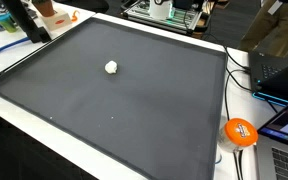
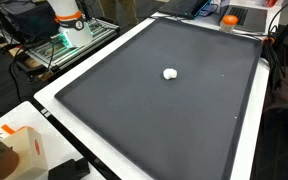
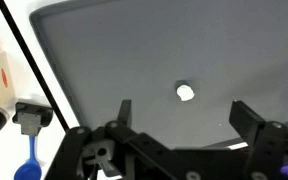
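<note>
A small white lump (image 3: 185, 92) lies near the middle of a large dark grey mat (image 3: 104, 60). It shows in both exterior views (image 1: 111, 67) (image 2: 170, 73). In the wrist view my gripper (image 3: 187, 118) is open and empty, and its two black fingers spread wide well above the mat. The lump lies between the fingertips and a little beyond them. The gripper does not show in the exterior views. The mat (image 1: 134, 110) (image 2: 184, 110) lies on a white table.
An orange round object (image 1: 240, 132) and laptops (image 1: 284, 70) sit past one mat edge. A white and orange box (image 2: 24, 150) stands at a table corner. A black block (image 3: 31, 115) and a blue tool (image 3: 26, 165) lie beside the mat. The robot base (image 2: 69, 20) stands nearby.
</note>
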Robot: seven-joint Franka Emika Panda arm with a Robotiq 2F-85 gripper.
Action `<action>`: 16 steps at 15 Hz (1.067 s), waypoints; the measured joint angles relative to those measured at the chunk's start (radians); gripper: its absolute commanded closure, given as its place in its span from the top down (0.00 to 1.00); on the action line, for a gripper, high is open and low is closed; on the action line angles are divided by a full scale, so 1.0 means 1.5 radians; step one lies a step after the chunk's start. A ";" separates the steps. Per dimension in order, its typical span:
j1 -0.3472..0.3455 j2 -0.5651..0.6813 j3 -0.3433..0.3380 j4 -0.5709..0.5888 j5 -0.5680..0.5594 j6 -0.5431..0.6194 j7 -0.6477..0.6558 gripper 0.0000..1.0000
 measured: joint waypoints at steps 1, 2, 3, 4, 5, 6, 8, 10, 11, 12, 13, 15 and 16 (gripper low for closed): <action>0.000 0.000 0.000 0.000 0.000 0.000 0.000 1.00; 0.000 0.000 0.000 0.000 0.000 0.000 0.000 1.00; 0.000 0.000 0.000 0.000 0.000 0.000 0.000 1.00; 0.000 0.000 0.000 0.000 0.000 0.000 0.000 1.00; 0.000 0.000 0.000 0.000 0.000 0.000 0.000 1.00; 0.000 0.000 0.000 0.000 0.000 0.000 0.000 1.00; 0.000 0.000 0.000 0.000 0.000 0.000 0.000 1.00; 0.000 0.000 0.000 0.000 0.000 0.000 0.000 1.00; 0.000 0.001 0.003 0.002 0.001 0.000 0.002 1.00; 0.000 0.003 0.012 0.005 0.002 0.001 0.009 1.00; 0.001 0.005 0.028 0.013 0.003 0.002 0.021 1.00; 0.008 0.015 0.072 0.036 0.003 0.002 0.052 1.00; 0.014 0.024 0.098 0.049 0.002 0.001 0.069 1.00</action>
